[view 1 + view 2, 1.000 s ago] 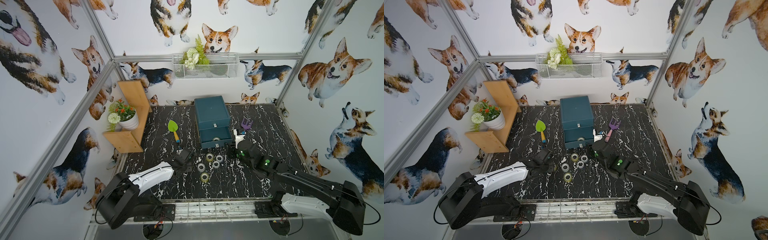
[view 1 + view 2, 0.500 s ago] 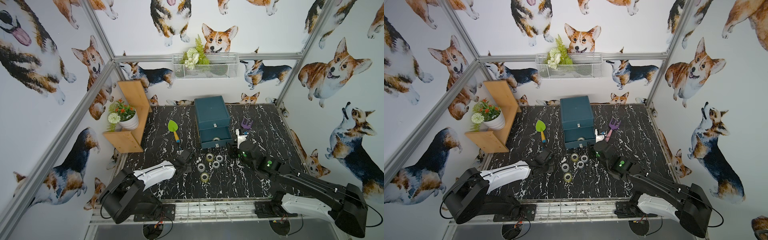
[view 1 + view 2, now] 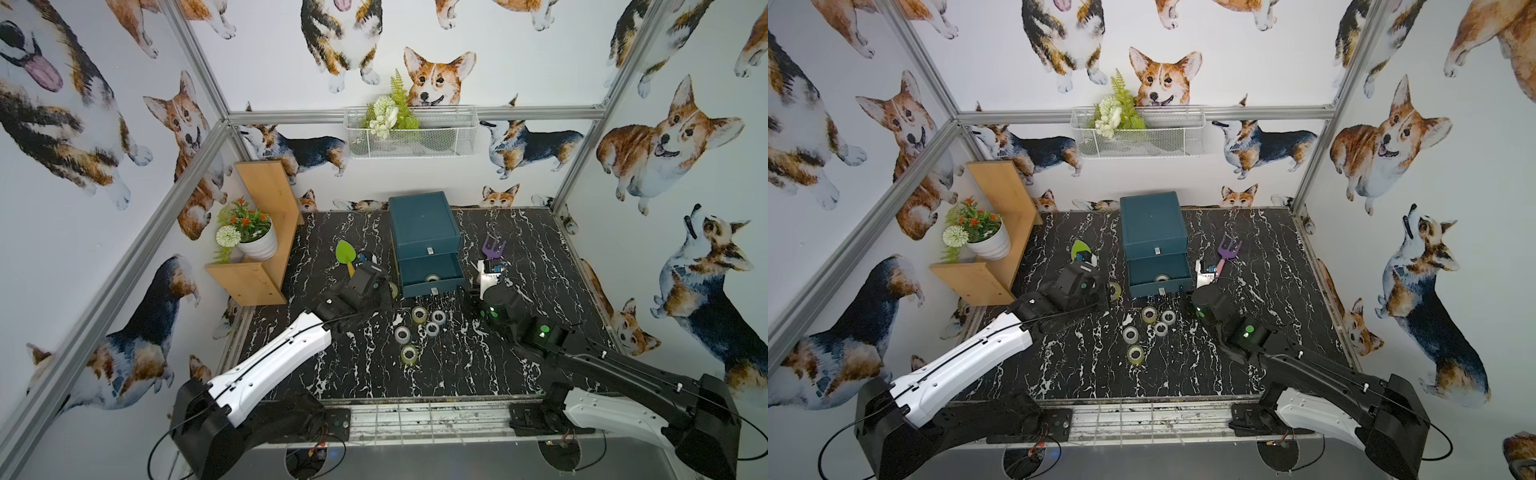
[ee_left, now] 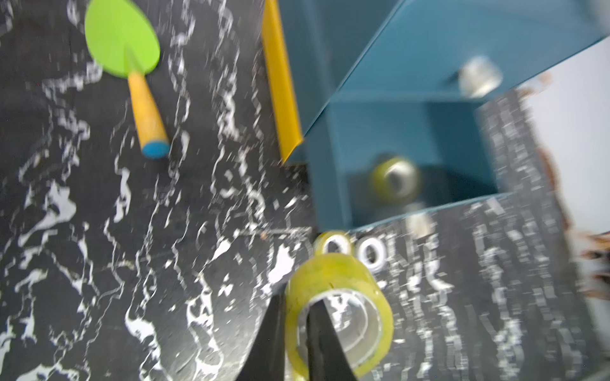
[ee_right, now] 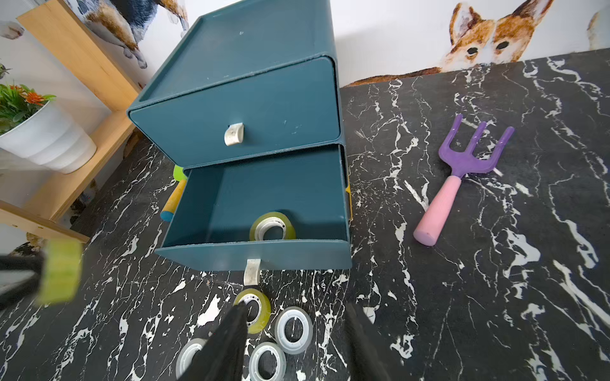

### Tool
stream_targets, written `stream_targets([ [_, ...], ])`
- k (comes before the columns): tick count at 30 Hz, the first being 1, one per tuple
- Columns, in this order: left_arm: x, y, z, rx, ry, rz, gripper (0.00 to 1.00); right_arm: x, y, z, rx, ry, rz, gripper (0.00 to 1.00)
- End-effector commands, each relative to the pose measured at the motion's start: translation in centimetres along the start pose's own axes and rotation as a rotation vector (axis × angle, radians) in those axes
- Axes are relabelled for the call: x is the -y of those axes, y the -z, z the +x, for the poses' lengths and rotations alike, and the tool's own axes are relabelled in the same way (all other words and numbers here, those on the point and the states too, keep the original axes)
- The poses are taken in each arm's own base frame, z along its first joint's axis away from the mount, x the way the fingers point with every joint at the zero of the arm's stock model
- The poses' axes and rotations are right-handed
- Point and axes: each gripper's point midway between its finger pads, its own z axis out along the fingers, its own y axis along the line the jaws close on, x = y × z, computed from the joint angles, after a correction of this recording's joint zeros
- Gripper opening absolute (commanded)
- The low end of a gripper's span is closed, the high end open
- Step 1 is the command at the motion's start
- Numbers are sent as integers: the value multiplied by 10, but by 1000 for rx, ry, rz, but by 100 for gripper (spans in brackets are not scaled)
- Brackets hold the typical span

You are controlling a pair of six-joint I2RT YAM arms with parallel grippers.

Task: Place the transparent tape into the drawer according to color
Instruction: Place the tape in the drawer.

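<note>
Tape rolls (image 3: 419,314) are lying in a loose cluster on the black marbled bench (image 3: 357,374) in both top views, just in front of the teal chest (image 3: 422,220). Its open drawer (image 3: 451,266) is standing pulled out, with one yellow-green roll (image 3: 432,277) sitting inside. The left end effector (image 3: 386,291) is hanging beside the drawer's left front corner, clenched on a second yellow-green roll (image 3: 1115,291). The right end effector (image 3: 1183,293) is hovering by the right front corner.

In the left wrist view, two dark fingers (image 4: 320,339) are pinching the second yellow-green roll through its wall, one inside the core and one outside, above the bench.

In the right wrist view, the right end effector's jaws are standing apart above the cluster, grasping nothing. A purple rake (image 5: 462,165) is lying on the bench, well apart from the drawer.
</note>
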Motion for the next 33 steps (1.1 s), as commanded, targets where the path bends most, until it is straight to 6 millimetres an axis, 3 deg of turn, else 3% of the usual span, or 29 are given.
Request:
stream_targets([
  [1,19,8,-22,10,-42,29,9,4,1,-2,15,-27,19,53],
  [4,45,-9,-37,0,-56,70,7,7,2,-1,19,-33,25,53],
  [9,71,-55,-37,-45,-95,70,5,10,5,1,14,-39,28,53],
  [16,68,-100,-23,-81,-148,-11,7,6,6,11,-8,-51,-16,53],
  [20,60,-116,-11,-115,-162,-52,22,0,3,19,-36,-44,-54,53],
  [25,60,-115,-10,-115,-162,-48,43,-7,3,24,-53,-44,-98,56],
  [30,67,-98,-23,-76,-153,-15,49,-17,1,33,-86,-36,-160,57],
  [33,72,-73,-34,-27,-133,29,53,-31,-1,45,-133,-6,-218,56],
])
